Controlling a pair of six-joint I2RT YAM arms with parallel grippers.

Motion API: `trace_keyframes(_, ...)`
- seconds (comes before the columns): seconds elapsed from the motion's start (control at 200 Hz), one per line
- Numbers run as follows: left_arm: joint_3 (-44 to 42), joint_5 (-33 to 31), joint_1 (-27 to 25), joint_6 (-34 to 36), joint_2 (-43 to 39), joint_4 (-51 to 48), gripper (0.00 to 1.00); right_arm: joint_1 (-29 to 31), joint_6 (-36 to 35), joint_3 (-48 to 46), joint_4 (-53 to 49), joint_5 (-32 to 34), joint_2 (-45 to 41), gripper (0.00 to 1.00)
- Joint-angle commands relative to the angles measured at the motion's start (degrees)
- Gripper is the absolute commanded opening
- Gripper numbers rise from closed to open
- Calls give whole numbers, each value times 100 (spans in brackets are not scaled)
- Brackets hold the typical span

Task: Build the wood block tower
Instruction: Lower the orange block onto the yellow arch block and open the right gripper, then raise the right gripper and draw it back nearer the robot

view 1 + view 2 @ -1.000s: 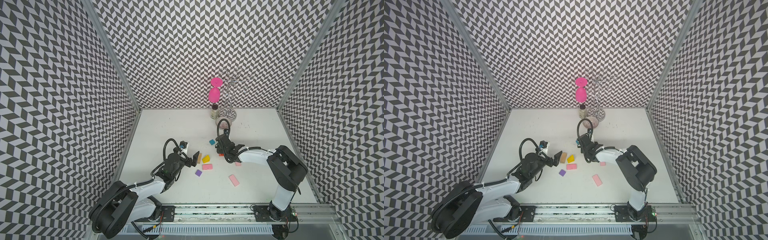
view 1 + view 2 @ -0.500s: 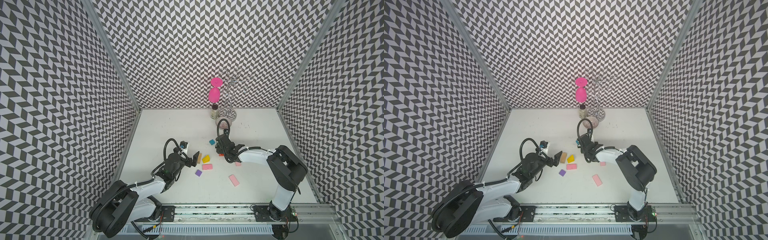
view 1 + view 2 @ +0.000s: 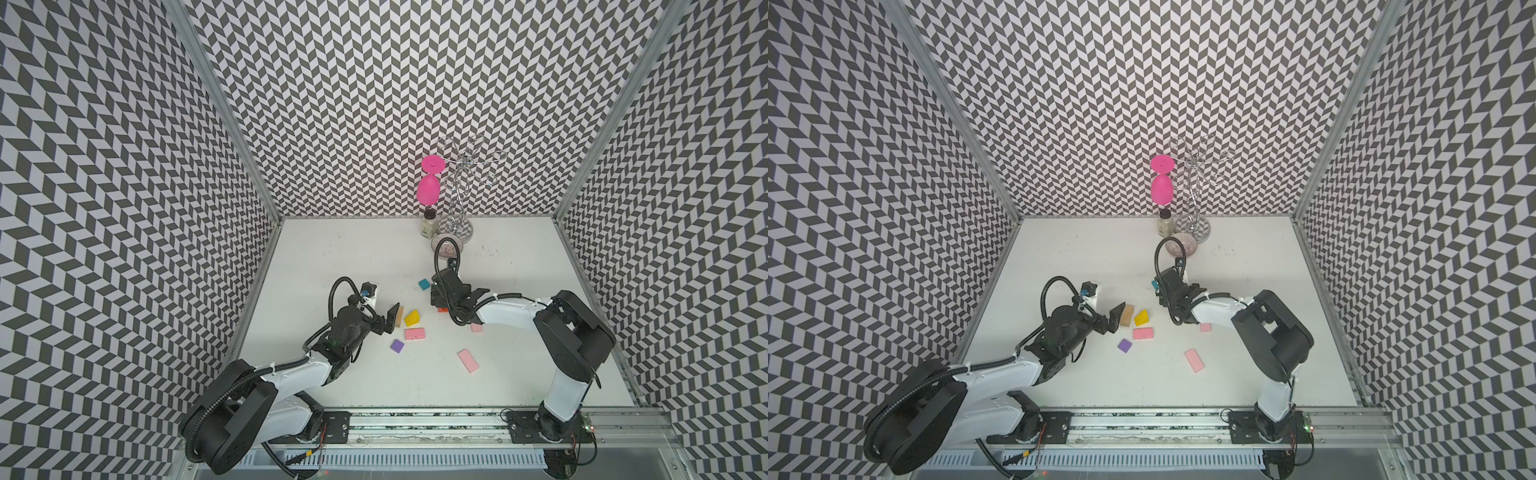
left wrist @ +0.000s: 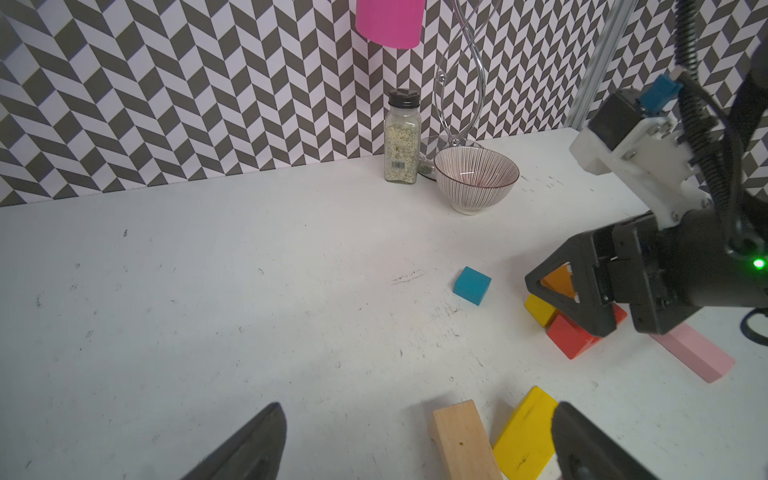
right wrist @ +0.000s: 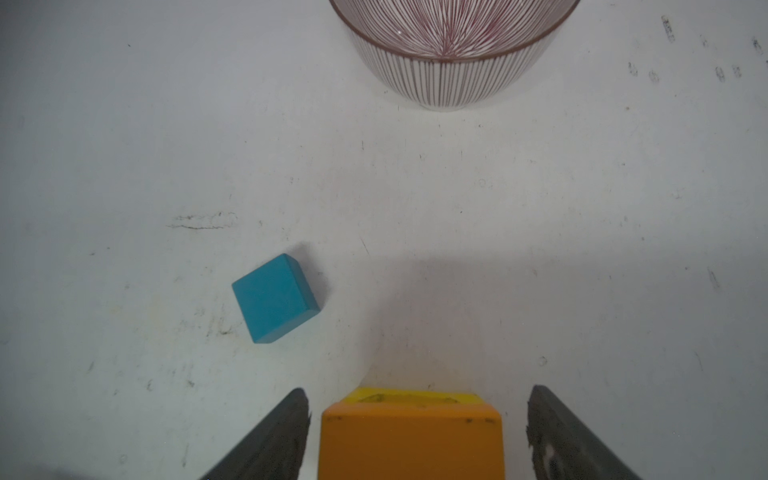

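A small stack stands under my right gripper (image 5: 417, 392): an orange block (image 5: 411, 444) on a yellow block (image 4: 538, 309), with a red block (image 4: 569, 336) beside the yellow one. The jaws are open, with a gap on each side of the orange block. A teal block (image 5: 274, 299) lies apart on the table. My left gripper (image 4: 417, 409) is open and low over the table. A plain wood block (image 4: 461, 440) lies between its fingers, and a yellow wedge (image 4: 523, 432) lies by one finger. Pink slabs (image 3: 414, 333) (image 3: 468, 359) and a purple block (image 3: 397, 345) lie loose in both top views.
A ribbed bowl (image 5: 453, 62) stands just beyond the stack. Behind it, by the back wall, are a spice jar (image 4: 402, 141) and a wire stand (image 3: 457, 195) with a pink goblet (image 3: 429, 189) hanging on it. Another pink slab (image 4: 694, 353) lies beside the stack.
My right gripper's jaws have spread apart around the orange block, which stays on the stack. Neither arm has visibly shifted, and the left gripper stays open.
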Motion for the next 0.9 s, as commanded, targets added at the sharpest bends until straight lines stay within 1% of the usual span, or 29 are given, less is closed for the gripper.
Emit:
trace_keyframes(0.0, 146, -93, -46, 70, 31, 15, 100, 15, -62, 119, -83, 34, -503, 84)
trace_keyframes(0.085, 146, -110, -52, 73, 36, 11, 100, 42, -55, -84, -126, 64, -978, 85)
trace_keyframes(0.215, 146, -129, -68, 81, 32, 11, 100, 109, 20, -606, -147, 91, -1924, 85)
trace_keyframes(0.471, 128, -302, -103, 42, -17, -18, 100, 328, 179, -2308, 249, -116, -3773, 86)
trace_keyframes(0.586, 119, -375, -99, 10, -40, -21, 100, 358, 230, -3194, 876, -362, -4404, 85)
trace_keyframes(0.651, 119, -405, -99, -6, -48, -31, 100, 366, 253, -3506, 1140, -516, -4565, 84)
trace_keyframes(0.736, 115, -424, -98, -14, -48, -34, 100, 371, 267, -3663, 1355, -648, -4526, 82)
trace_keyframes(0.896, 53, -307, -103, 28, -96, 49, 99, 381, 222, -3450, 1477, -849, -3838, 71)
